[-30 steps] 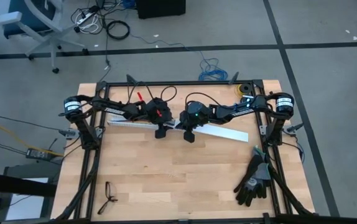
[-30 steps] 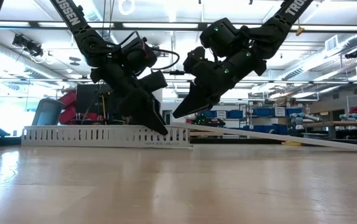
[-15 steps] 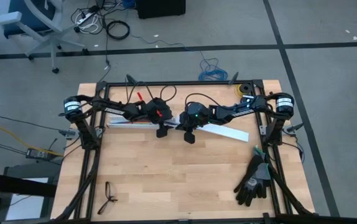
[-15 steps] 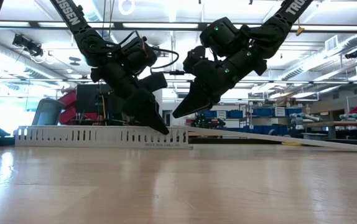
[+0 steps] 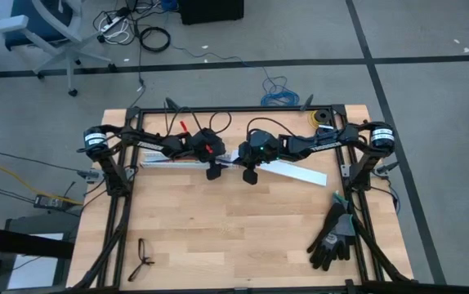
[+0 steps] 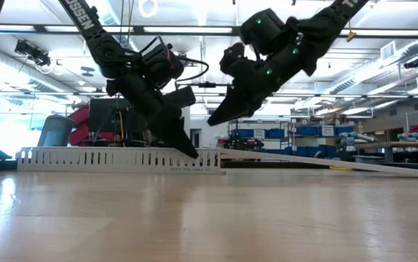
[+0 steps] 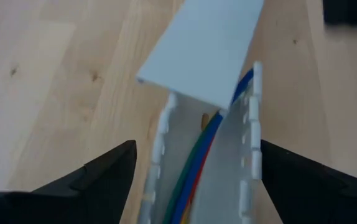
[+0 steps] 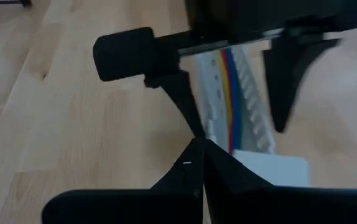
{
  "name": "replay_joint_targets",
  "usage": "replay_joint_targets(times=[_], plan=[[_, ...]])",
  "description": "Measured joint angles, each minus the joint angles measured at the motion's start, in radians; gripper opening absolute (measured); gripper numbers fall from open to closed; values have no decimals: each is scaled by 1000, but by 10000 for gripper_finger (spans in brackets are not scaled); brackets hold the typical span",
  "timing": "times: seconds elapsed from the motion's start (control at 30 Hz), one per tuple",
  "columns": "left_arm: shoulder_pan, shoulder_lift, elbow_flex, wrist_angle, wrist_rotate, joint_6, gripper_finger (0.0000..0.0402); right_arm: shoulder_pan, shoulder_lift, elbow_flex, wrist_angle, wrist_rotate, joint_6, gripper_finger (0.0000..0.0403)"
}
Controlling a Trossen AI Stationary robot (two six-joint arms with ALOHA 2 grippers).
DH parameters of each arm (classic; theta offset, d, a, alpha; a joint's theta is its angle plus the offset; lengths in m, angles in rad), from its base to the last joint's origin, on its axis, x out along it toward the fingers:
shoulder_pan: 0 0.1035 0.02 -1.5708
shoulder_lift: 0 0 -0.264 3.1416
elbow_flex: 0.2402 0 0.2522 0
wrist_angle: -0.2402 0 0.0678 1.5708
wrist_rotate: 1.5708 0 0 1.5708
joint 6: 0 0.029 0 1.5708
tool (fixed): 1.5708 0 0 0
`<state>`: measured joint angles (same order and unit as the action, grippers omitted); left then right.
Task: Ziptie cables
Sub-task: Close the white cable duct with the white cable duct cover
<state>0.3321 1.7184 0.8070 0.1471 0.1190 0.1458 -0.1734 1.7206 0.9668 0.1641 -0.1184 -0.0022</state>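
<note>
Left wrist view: cables (image 7: 198,163) lie in the duct (image 7: 247,162), untied; left gripper (image 7: 194,180) fingers spread wide, empty; right gripper (image 8: 198,149) fingers closed, empty.

I see left gripper (image 6: 188,151) tips down at white slotted duct (image 6: 121,159); right gripper (image 6: 216,118) raised above it, fingers together
</note>
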Motion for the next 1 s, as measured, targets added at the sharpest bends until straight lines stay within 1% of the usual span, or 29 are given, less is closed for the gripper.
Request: replay_joint_targets(times=[0.23, 0.33, 0.43, 0.57, 0.7, 0.83, 0.93, 1.0], plan=[[0, -72, 0, -20, 6, 34, 335, 0, -64, 1, -120, 25, -8, 0], [0, -109, 1, -38, 9, 51, 335, 0, -64, 1, -141, 25, -9, 0], [0, -122, -1, -70, 37, 57, 335, 0, -63, 1, -163, 28, -3, 0], [-1, -123, -37, -43, 65, 57, 335, 0, -63, 0, -196, 63, -1, 0], [-1, -123, -104, 75, 69, 33, 335, 0, -64, 0, -201, 68, -4, 0], [-1, -123, -137, 151, 69, 26, 335, -20, -72, 0, -224, 37, -25, 0], [-1, -123, -138, 156, 69, 26, 335, -53, -87, -7, -233, -27, -17, 0], [-1, -121, -138, 153, 69, 26, 335, -74, -109, -31, -217, -52, 0, 0]])
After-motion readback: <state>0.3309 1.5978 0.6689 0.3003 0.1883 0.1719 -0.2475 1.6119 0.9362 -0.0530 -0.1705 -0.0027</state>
